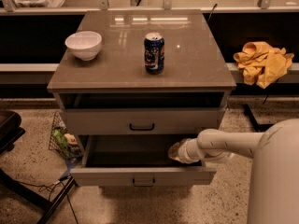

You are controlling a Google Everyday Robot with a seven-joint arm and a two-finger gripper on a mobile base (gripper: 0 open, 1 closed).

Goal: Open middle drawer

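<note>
Middle drawer of a grey-beige cabinet is standing pulled well out toward the viewer, its plain box interior showing and its small black handle sitting untouched at the centre of the front panel. The robot's claw is reaching in from the right, sitting inside the drawer just behind the front panel near its right end; it is shut, but whether it is gripping anything cannot be told. The opening is looking nearly done, and the next move is probably calling for one short pull, then lifting the claw clear. On the surface above, a white bowl and a soda can are standing well apart.
</note>
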